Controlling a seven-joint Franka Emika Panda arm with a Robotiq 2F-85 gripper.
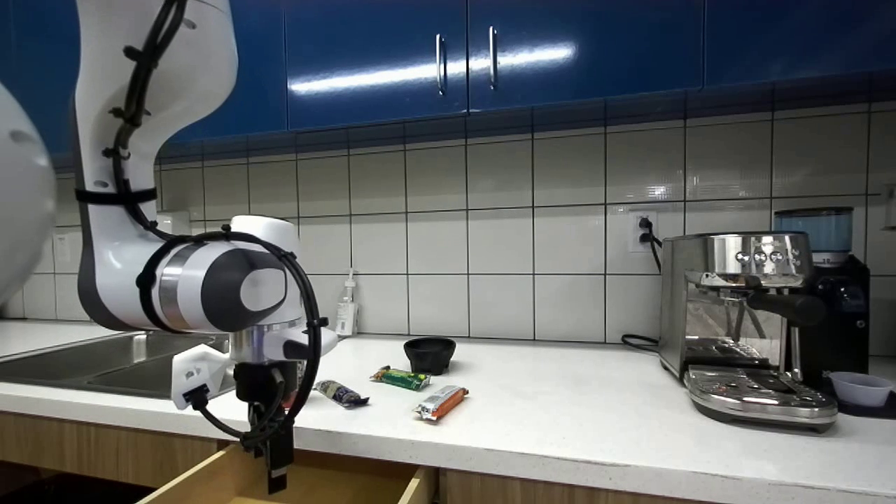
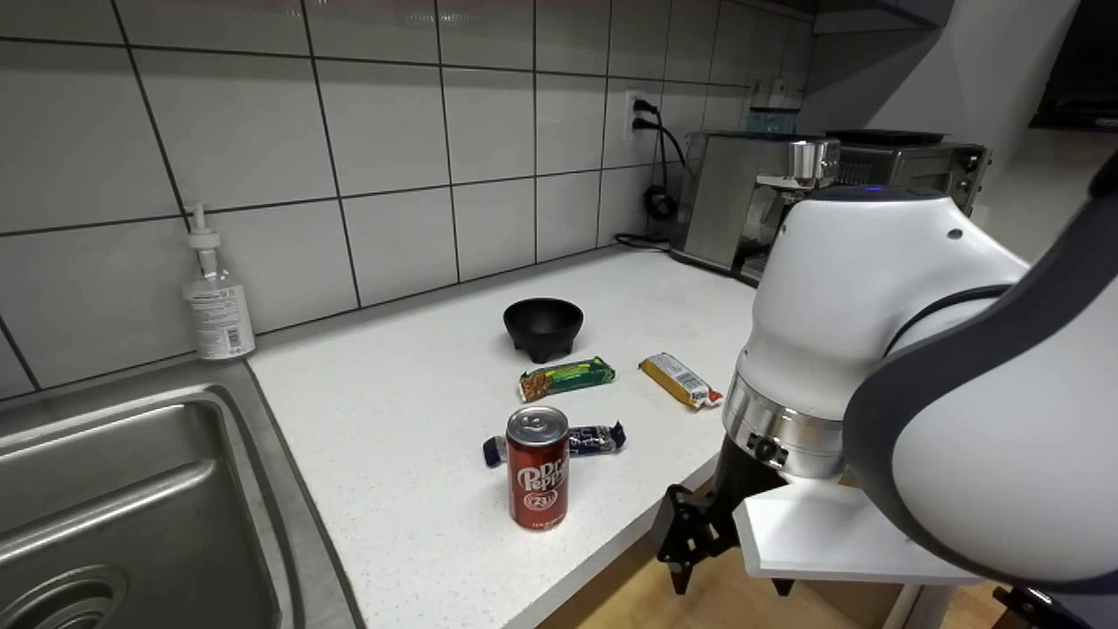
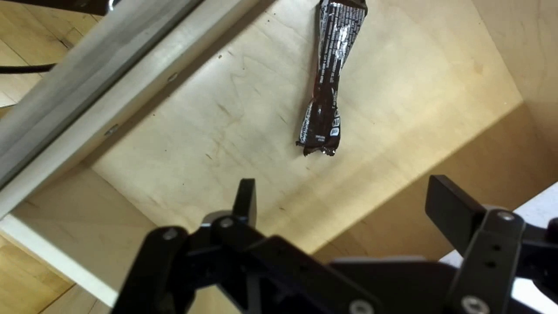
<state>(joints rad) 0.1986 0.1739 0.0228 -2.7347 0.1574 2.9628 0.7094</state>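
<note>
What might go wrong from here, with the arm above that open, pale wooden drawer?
The black two-fingered end effector, open, might bump a wall of the drawer if it shifts sideways.
The red cylindrical metal can stands near the front edge of the white countertop; a careless swing might tip it.

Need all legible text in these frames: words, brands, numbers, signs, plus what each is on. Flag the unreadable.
"Dr Pepper": red can, in an exterior view.
"23": same can, below the brand.
The can's bottom line: too small to read.
Dark brown wrapper in the drawer, wrist view: print too small to read.
Pump bottle: label too small to read.
Green wrapper, dark blue wrapper, orange wrapper: lettering too blurred to read.
</note>
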